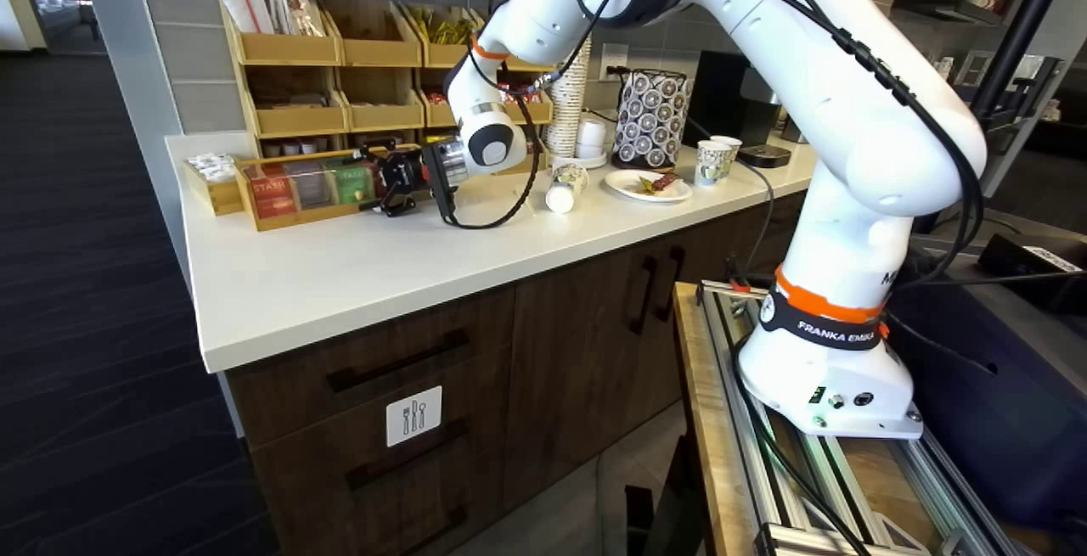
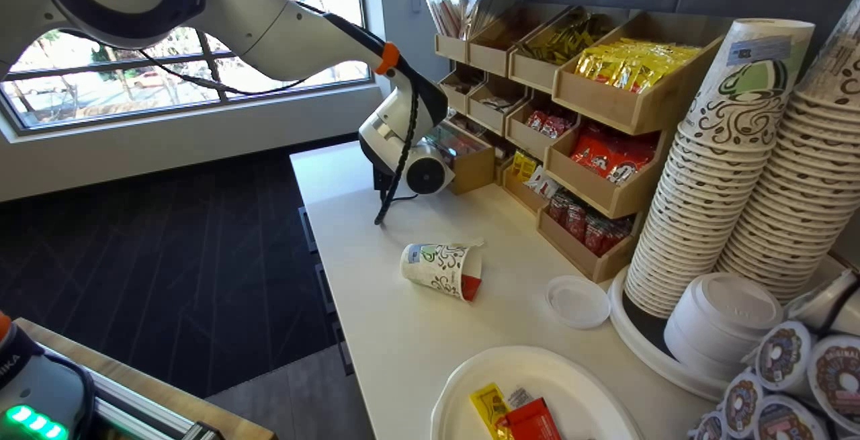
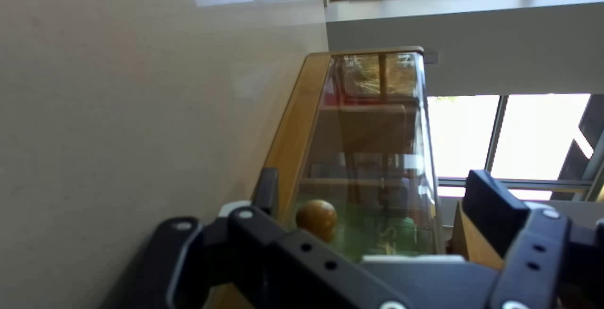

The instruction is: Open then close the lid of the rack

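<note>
Well, my claw (image 3: 380, 196) is spread, pinching nothing that I can see, at the long wooden box (image 1: 314, 216) near the end of the counter (image 1: 357, 267). The clear lid (image 3: 363, 158) looks down, and in the wrist view its round knob (image 3: 317, 217) shows between my fingers (image 3: 493, 200), much nearer one; whether they touch, I can't tell. If I squeeze that far off-centre, I'd expect the nearer finger to hit first and shove the box. The knob looks smooth, so a shallow grip could slip, and a lid swung too high might knock the tiered shelf (image 1: 299, 50) behind. My hanging cable (image 2: 405, 154) could also catch the tipped cup (image 2: 433, 267).

Counting: one box, one lid, one knob, one tiered shelf, one tipped cup, two upright cups (image 1: 710, 164), two cup stacks (image 2: 705, 205), and one plate (image 2: 578, 393) with at least three packets (image 2: 533, 421).
</note>
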Available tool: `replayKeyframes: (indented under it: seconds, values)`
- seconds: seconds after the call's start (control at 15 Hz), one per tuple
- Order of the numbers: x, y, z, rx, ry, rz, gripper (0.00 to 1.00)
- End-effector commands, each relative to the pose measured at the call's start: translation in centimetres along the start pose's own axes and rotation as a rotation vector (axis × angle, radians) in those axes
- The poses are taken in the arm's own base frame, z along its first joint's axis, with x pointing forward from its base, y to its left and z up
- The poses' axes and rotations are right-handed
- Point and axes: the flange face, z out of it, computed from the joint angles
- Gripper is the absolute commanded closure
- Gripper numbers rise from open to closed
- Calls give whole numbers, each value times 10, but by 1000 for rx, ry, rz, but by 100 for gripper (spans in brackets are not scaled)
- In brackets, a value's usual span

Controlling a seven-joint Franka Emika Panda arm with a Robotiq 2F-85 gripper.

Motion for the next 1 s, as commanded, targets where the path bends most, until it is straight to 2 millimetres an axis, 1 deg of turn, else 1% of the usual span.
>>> replayKeyframes:
  seconds: [0.0,0.27,0.33,0.47,0.67,0.73,0.93]
  values:
    - [-3,6,-7,-103,-50,15,0]
    - [-9,-17,-23,-166,-136,-94,0]
    - [-14,-27,-30,-188,-164,-138,0]
    - [-25,-52,-44,-234,-212,-245,0]
    - [-49,-99,-71,-315,-263,-386,0]
    - [-56,-114,-81,-359,-281,-404,0]
    - [-82,-156,-113,-457,-230,-498,0]
